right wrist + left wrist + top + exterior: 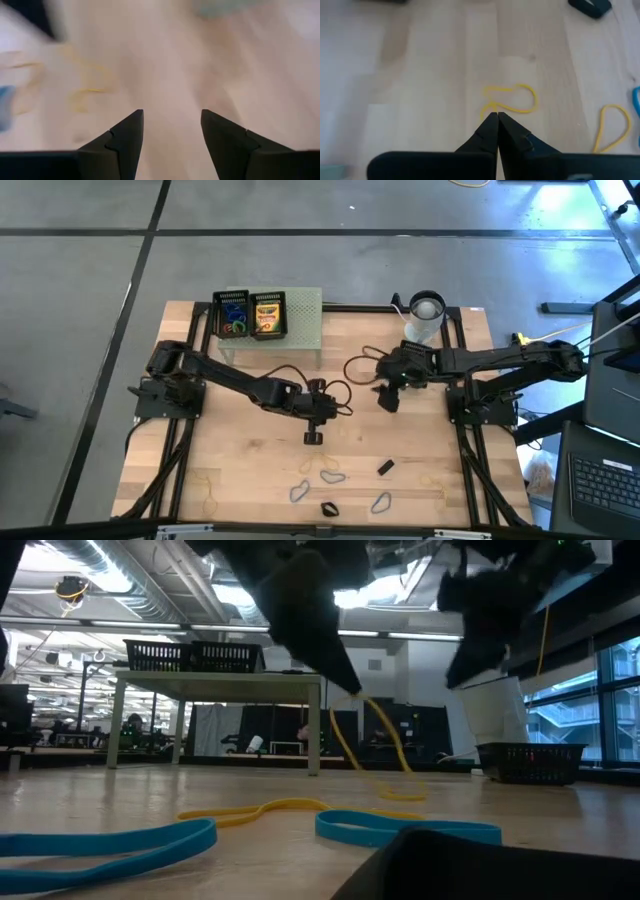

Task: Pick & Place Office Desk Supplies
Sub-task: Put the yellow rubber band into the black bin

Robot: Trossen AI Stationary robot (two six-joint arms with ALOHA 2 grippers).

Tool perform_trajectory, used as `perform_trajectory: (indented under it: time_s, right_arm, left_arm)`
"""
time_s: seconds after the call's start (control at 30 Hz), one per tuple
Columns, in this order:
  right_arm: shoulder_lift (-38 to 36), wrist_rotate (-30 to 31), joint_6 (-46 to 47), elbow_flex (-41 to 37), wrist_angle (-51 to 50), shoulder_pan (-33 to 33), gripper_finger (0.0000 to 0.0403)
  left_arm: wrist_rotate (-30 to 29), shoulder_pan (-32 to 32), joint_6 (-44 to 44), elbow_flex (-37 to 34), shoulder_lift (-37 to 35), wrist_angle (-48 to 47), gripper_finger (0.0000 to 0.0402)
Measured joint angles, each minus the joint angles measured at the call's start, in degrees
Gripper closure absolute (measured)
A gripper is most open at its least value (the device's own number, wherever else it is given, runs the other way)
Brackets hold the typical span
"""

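A thin yellow rubber band lies on the pale, light-grained wooden table. A yellow-green crayon box sits on the pale green perforated stand.

On your table, a crayon box stands upright in the black basket on the far left, beside coloured loops in the next compartment. Blue rubber bands lie flat, scattered along the near edge, with two small black clips among them. Thin tan rubber bands rest at the near left corner. A yellow band lies twisted on the wood at mid-table.
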Motion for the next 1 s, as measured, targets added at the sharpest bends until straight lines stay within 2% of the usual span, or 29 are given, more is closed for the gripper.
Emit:
perform_trajectory:
  time_s: [0.1,0.23,0.4,0.67,0.8,1.0]
  right_arm:
    - [0.0,-4.5,-5.9,0.0,6.2,1.8,0.0203]
    - [0.0,-5.0,-9.5,0.0,10.8,3.5,0.0202]
    - [1.1,-5.5,-8.5,0.0,12.5,4.1,0.0179]
    - [10.4,-6.5,-6.6,0.0,17.6,4.1,0.0135]
    - [13.9,-9.4,-7.1,0.0,23.4,4.1,0.0135]
    - [18.9,-9.6,-10.4,0.0,30.8,4.1,0.0146]
  left_arm:
    - [-1.9,0.0,1.2,0.0,-1.4,0.1,0.0401]
    - [-2.2,0.0,1.6,0.0,-2.7,0.3,0.0401]
    - [-2.2,0.0,1.9,0.0,-2.6,0.4,0.04]
    - [-2.5,0.0,2.1,0.0,-2.6,0.4,0.04]
    - [-2.5,0.0,2.1,0.0,-2.6,0.2,0.0401]
    - [-2.5,0.0,2.2,0.0,-2.6,0.2,0.0401]
